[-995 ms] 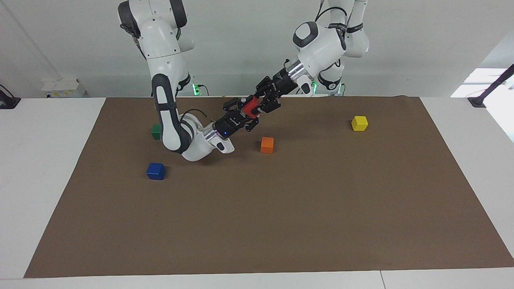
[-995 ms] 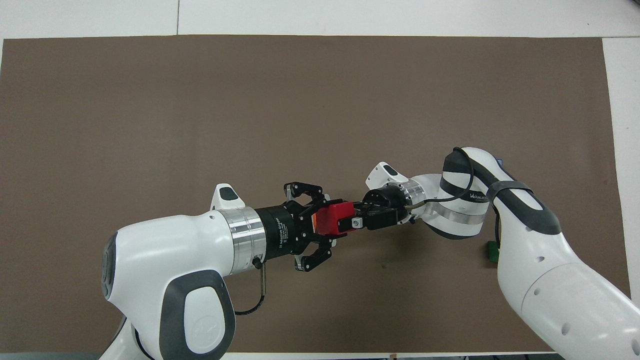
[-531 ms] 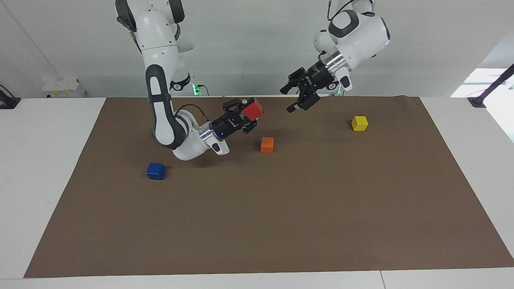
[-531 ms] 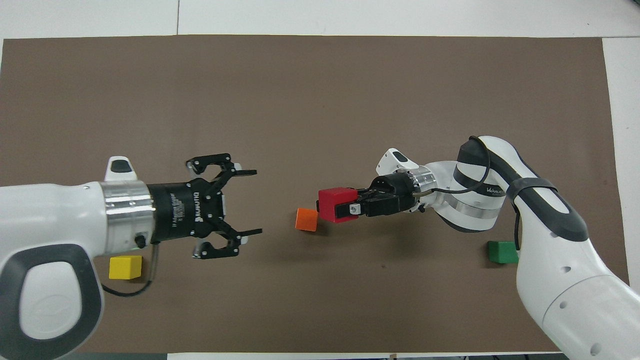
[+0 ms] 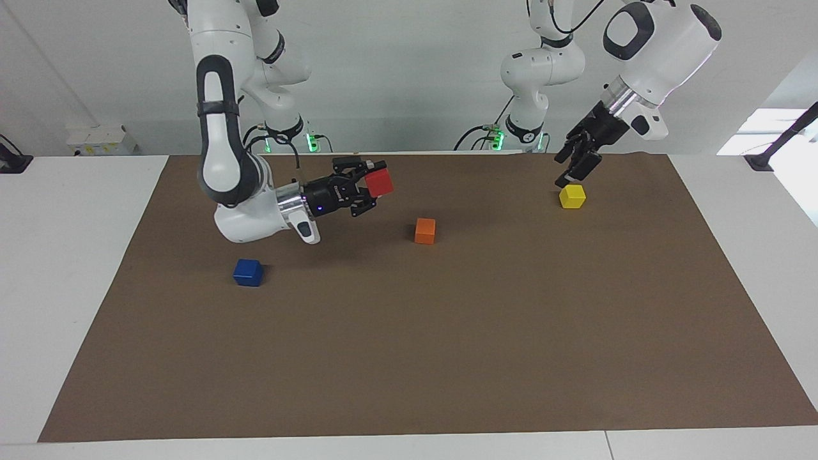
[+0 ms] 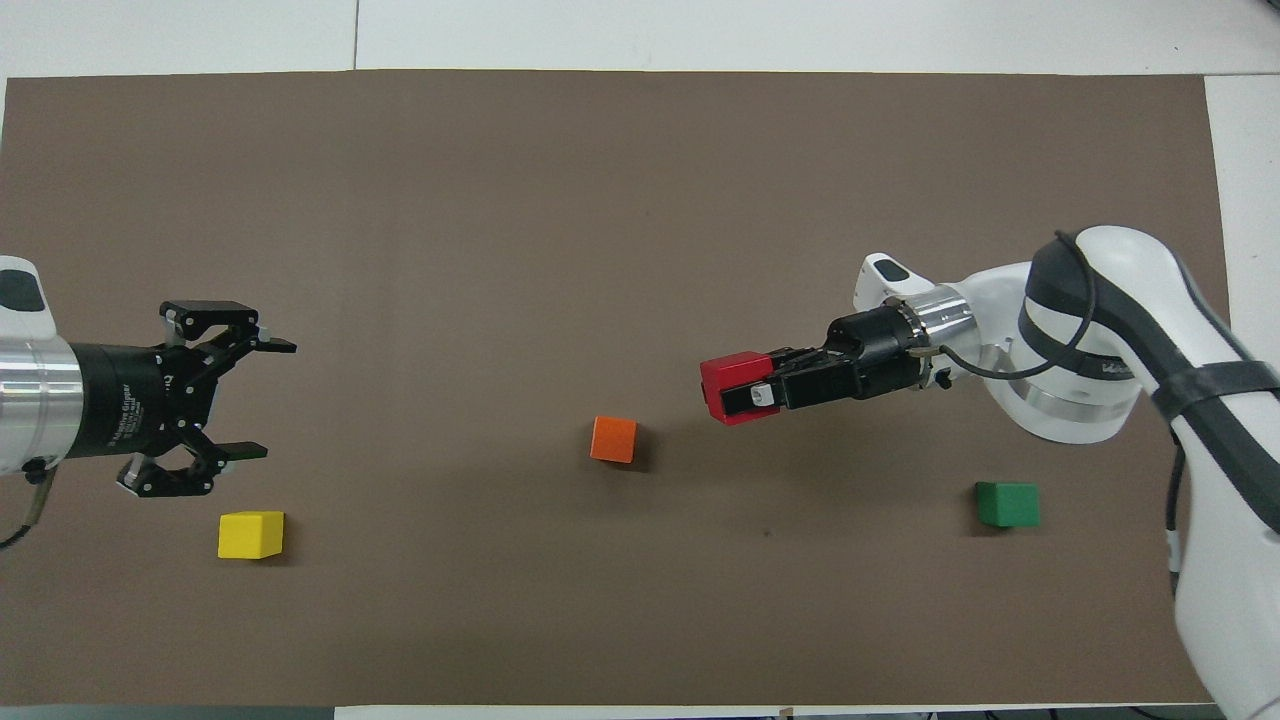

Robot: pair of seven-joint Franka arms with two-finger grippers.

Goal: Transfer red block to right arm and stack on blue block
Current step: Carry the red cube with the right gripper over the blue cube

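My right gripper is shut on the red block and holds it in the air above the brown mat, between the orange block and the blue block. It also shows in the overhead view, shut on the red block. The blue block lies on the mat toward the right arm's end, below the right arm's elbow; the arm hides it in the overhead view. My left gripper is open and empty, raised high in front of the yellow block.
An orange block lies mid-mat. A yellow block lies toward the left arm's end. A green block lies close to the robots beside the right arm. The brown mat covers most of the table.
The left gripper let go of the red block and drew back to its own end. The right gripper, still holding the red block, swung toward its own end.
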